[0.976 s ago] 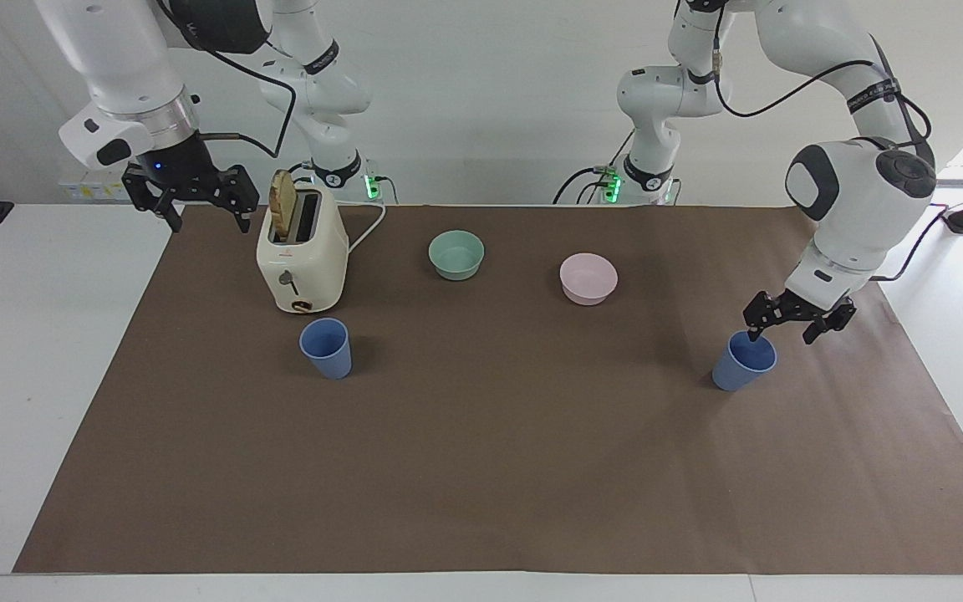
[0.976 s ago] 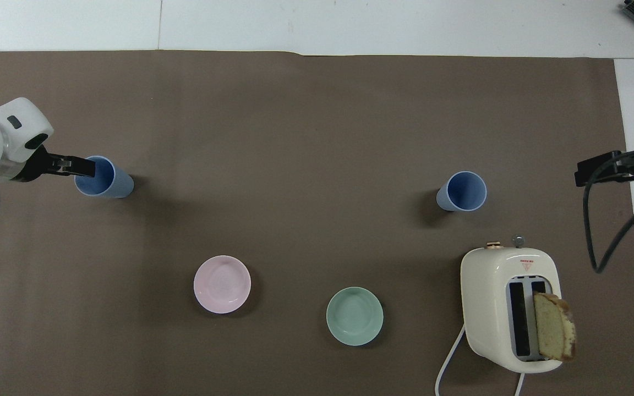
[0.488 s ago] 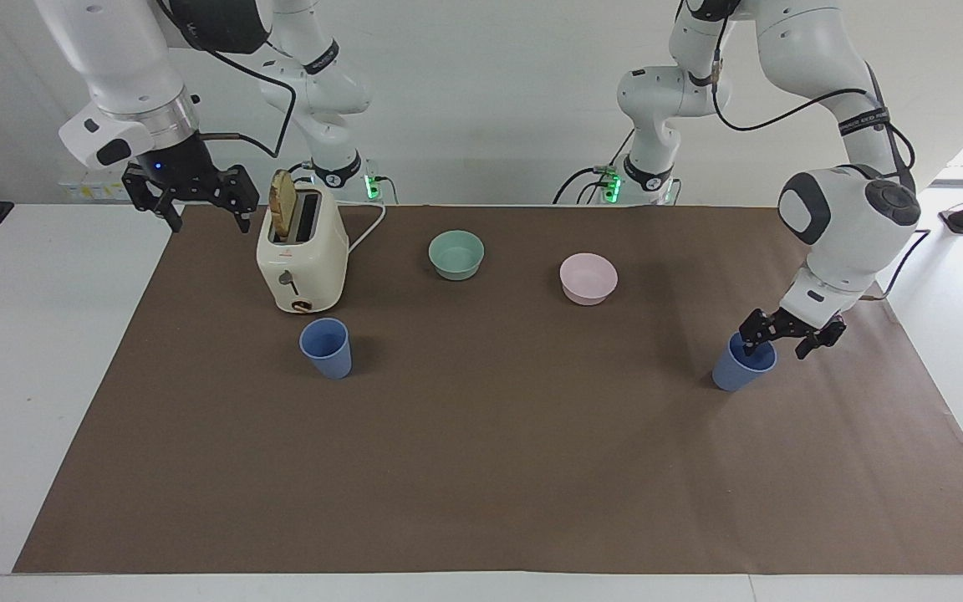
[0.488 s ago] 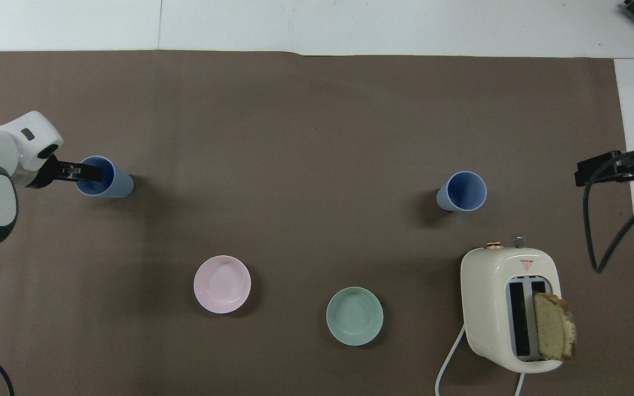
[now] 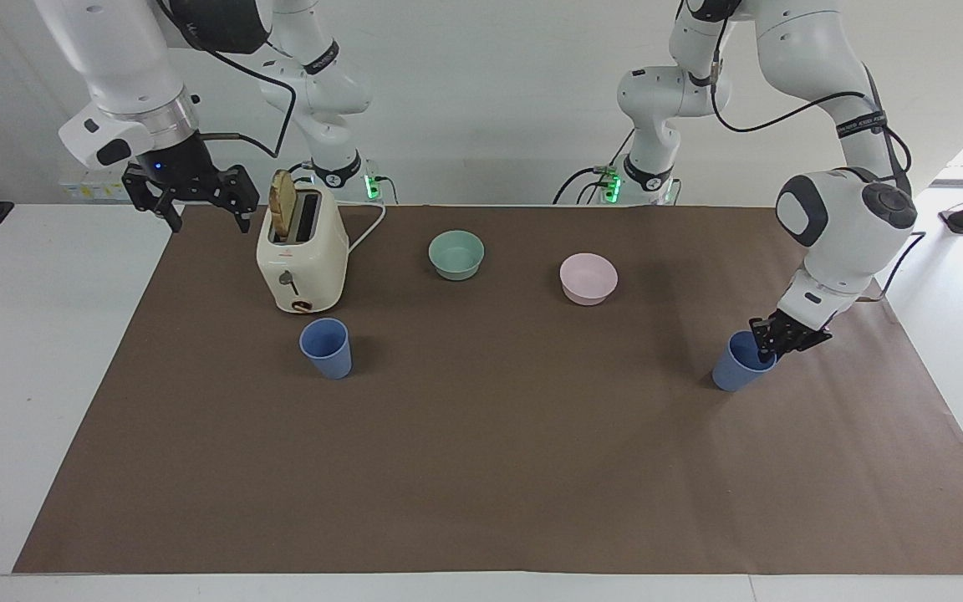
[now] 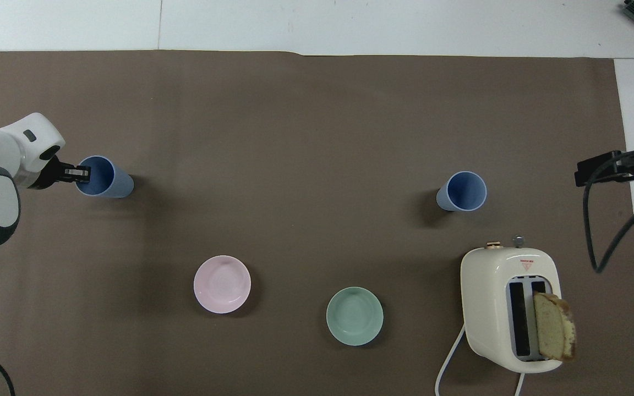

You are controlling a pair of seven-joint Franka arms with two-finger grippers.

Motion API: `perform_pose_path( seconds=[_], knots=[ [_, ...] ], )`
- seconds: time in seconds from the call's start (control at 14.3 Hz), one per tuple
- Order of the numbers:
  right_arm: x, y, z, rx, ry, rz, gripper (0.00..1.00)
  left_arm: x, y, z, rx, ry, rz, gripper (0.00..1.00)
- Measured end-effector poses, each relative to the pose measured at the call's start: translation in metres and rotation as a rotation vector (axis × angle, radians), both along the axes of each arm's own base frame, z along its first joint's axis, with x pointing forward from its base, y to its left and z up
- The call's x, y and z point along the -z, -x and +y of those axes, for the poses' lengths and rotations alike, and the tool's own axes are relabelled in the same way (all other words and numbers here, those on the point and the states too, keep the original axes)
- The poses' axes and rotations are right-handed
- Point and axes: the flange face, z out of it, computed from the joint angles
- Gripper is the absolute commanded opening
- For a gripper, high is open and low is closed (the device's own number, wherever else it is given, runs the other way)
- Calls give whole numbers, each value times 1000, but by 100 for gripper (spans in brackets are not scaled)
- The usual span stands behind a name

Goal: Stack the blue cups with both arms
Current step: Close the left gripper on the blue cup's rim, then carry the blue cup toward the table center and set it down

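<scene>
Left arm: elbow raised, forearm angled steeply down toward its own end of the brown paper sheet (image 5: 481, 468). Left gripper (image 5: 777, 341) sits at the rim of the first blue cup (image 5: 741, 364); fingers drawn together on the cup's wall, one inside the mouth, one outside. Overhead view agrees: gripper (image 6: 77, 174) at the rim at about 9 o'clock of the cup (image 6: 102, 177). Cup stands upright on the sheet.

Right arm: waits, wrist vertical, right gripper (image 5: 201, 209) pointing straight down with fingers spread apart, raised over the sheet's edge at its own end, beside the toaster (image 5: 302, 255). Overhead, only its tips show (image 6: 606, 168).

Second blue cup (image 5: 326, 347) upright, just beside the toaster on the side farther from the robots; in the overhead view (image 6: 463, 191) at roughly 11 o'clock of the toaster (image 6: 509, 305). Bread slice (image 5: 282, 205) stands in one slot.

Mint-green bowl (image 5: 456, 254) and pale pink bowl (image 5: 588, 278) lie between the cups, nearer to the robots
</scene>
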Motion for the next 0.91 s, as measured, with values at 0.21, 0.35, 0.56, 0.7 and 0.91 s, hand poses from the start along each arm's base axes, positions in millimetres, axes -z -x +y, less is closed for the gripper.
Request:
perform_pose_path(
  seconds=[0.21, 0.35, 0.56, 0.7, 0.91],
  knots=[
    [0, 0, 0, 0, 0, 0, 100, -5, 0, -6, 7, 9, -7, 0],
    [0, 0, 0, 0, 0, 0, 100, -9, -1, -10, 13, 10, -16, 0],
    [0, 0, 0, 0, 0, 0, 100, -25, -1, -35, 36, 15, -37, 0],
    [0, 0, 0, 0, 0, 0, 100, -34, 2, -73, 18, 28, -43, 0],
    [0, 0, 0, 0, 0, 0, 100, -37, 12, -144, -27, 51, -36, 0]
  ],
)
